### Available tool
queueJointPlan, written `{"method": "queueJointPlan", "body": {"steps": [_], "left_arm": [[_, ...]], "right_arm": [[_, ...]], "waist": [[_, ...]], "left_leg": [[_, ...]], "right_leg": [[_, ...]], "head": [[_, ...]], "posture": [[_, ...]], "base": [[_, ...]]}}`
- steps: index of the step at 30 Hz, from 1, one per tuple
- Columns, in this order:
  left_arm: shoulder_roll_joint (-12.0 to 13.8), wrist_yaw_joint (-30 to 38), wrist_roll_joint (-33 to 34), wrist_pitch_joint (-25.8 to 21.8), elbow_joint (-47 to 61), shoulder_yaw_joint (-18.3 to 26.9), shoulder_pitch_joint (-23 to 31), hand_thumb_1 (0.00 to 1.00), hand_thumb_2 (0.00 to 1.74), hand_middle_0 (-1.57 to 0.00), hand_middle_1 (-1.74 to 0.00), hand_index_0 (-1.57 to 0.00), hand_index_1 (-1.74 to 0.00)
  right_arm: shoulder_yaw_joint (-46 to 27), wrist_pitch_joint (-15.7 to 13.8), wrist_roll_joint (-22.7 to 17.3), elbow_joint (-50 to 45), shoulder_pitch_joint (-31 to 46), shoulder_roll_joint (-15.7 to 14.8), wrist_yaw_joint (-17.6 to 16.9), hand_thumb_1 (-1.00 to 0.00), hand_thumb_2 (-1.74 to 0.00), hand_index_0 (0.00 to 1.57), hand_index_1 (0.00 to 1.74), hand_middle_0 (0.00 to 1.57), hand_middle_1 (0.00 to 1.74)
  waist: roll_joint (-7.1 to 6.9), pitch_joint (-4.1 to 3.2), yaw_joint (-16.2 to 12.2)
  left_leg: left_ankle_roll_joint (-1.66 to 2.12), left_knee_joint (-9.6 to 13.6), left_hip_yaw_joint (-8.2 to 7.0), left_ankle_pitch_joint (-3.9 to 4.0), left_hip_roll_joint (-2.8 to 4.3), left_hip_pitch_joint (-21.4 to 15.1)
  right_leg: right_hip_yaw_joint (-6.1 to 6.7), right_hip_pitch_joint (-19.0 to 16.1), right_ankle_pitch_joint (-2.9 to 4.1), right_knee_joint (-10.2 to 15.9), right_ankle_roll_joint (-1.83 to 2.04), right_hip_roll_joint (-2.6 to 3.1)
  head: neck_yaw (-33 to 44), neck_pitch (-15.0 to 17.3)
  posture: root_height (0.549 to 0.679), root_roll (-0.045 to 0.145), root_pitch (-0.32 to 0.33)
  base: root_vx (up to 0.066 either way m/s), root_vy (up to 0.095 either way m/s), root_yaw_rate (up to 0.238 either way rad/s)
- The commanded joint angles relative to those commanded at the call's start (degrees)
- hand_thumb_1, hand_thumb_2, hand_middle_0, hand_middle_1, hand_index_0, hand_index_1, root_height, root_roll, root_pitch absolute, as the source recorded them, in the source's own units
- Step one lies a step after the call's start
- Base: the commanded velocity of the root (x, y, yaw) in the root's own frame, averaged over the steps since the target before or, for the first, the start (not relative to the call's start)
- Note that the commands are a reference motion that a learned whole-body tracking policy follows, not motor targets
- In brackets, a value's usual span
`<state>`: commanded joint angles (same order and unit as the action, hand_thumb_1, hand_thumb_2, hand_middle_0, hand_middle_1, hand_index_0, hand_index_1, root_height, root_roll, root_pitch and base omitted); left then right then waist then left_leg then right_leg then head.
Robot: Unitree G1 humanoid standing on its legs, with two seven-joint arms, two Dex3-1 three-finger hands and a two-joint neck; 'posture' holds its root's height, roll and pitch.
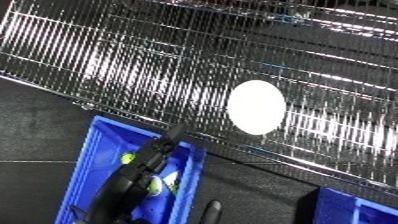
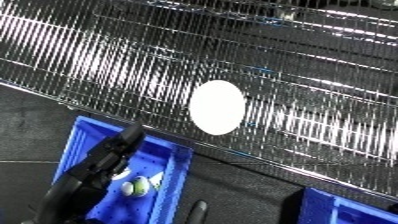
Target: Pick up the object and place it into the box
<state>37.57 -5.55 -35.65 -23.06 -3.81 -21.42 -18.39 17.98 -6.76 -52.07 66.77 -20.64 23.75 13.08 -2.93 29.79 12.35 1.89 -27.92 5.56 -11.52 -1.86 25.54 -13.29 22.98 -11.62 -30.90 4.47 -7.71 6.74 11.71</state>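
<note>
The object, a small white-and-green item (image 2: 138, 186), sits low in the frame inside the blue bin (image 1: 89, 165), partly covered by your hand, so its exact form is hard to read. Largest thing first: a wire-mesh shelf (image 1: 133, 60) runs across the whole upper half of the frame, tilted from upper left down to right, glinting under the light. A white oval disc (image 1: 256, 107) shows at centre right, on or behind the mesh; you cannot tell which. Below the shelf is dark floor (image 1: 35, 125). The blue bin fills the lower left; a second blue bin (image 2: 342, 207) pokes in at the lower right corner. Your left hand (image 1: 133, 182) reaches over the lower-left bin, fingers (image 2: 124, 142) stretched toward the shelf; it does not have hold of the object. A dark fingertip shape (image 1: 211, 209) shows at bottom centre, too little to identify.
</note>
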Motion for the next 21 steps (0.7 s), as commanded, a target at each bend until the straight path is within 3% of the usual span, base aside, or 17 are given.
{"method": "queueJointPlan", "body": {"steps": [9,21], "left_arm": [[-4.1,4.7,0.9,0.4,-0.7,-0.1,-3.6,0.0,0.0,0.0,0.0,0.0,0.0],[-9.4,14.4,3.3,1.2,-11.6,-0.5,-10.8,0.0,0.0,0.0,0.0,0.0,0.0]], "right_arm": [[0.9,0.9,0.4,0.4,-0.9,-1.8,0.8,0.0,0.0,0.0,0.0,0.0,0.0],[2.9,1.8,3.5,0.1,-3.0,-2.4,1.8,0.0,0.0,0.0,0.0,0.0,0.0]], "waist": [[-1.86,0.0,-1.1],[-4.27,0.0,-4.6]], "left_leg": [[-0.12,-1.1,-0.14,-0.49,0.59,0.4],[-0.02,-3.1,-1.93,-1.03,2.23,1.7]], "right_leg": [[0.71,0.3,0.36,-0.4,0.22,0.93],[3.01,2.1,0.65,-1.3,0.43,2.62]], "head": [[3.1,0.0],[9.8,-2.7]], "posture": [[0.659,0.02,0.1],[0.655,0.009,0.104]], "base": [[0.024,-0.026,-0.079],[0.015,0.022,-0.161]]}}
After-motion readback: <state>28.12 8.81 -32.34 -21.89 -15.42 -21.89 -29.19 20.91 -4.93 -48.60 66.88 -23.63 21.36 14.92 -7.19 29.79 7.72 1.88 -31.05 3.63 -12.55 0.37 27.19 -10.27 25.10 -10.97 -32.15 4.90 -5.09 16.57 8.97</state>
